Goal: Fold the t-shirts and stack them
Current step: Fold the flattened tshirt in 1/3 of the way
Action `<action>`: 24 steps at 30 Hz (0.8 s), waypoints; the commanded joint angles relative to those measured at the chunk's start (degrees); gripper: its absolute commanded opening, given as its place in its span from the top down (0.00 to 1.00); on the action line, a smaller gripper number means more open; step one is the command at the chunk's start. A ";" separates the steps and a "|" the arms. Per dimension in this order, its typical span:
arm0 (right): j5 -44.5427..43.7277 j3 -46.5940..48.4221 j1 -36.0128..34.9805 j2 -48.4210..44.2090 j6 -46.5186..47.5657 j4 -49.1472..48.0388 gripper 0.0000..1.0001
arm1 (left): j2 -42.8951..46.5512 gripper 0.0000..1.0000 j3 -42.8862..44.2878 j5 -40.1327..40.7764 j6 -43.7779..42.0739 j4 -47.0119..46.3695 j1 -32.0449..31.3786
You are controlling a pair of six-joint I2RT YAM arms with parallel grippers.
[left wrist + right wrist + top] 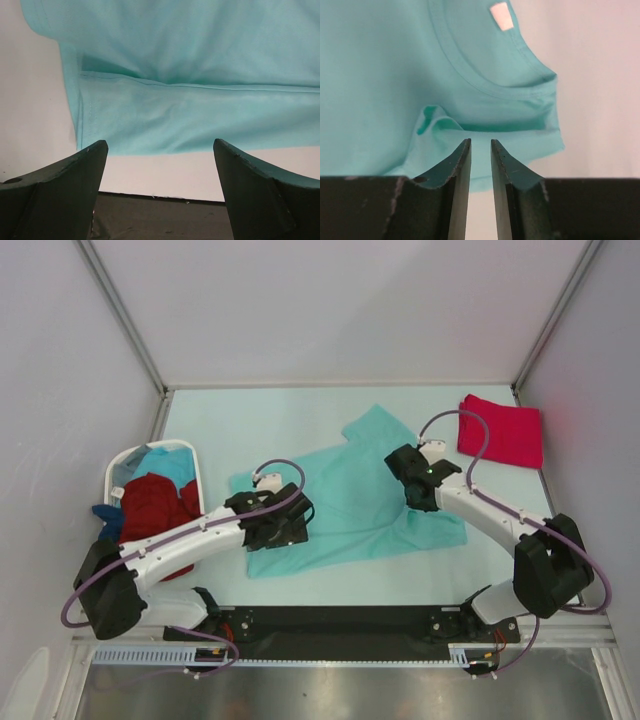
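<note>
A light teal t-shirt lies spread out in the middle of the table. My left gripper is open over its near left corner. In the left wrist view the gripper holds nothing, and the shirt's hem lies just beyond the tips. My right gripper hovers over the shirt's right side. In the right wrist view the gripper has its jaws only narrowly apart and grips nothing. They are by the neckline and a small raised fold. A pinkish-red shirt lies folded at the far right.
A white laundry basket stands at the left, holding a dark red shirt, a light blue one and a blue one. White walls enclose the table on three sides.
</note>
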State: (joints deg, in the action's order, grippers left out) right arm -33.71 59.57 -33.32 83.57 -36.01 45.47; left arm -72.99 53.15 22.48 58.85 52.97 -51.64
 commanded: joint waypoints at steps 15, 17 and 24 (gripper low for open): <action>4.44 -7.98 4.23 -0.08 -3.63 0.67 0.54 | -4.79 0.07 0.73 -2.97 -5.50 -5.25 -0.39; 5.23 -8.07 4.40 0.62 -3.80 -0.20 0.54 | -4.79 0.06 0.73 -2.97 -5.76 -5.25 -0.39; 6.38 -7.28 4.58 3.79 -3.10 -1.53 0.54 | -5.67 0.06 0.55 -3.32 -6.20 -5.68 -0.31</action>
State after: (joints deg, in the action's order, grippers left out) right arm -27.99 51.53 -29.02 86.11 -38.87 45.69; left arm -78.02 53.01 19.27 53.91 48.49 -51.64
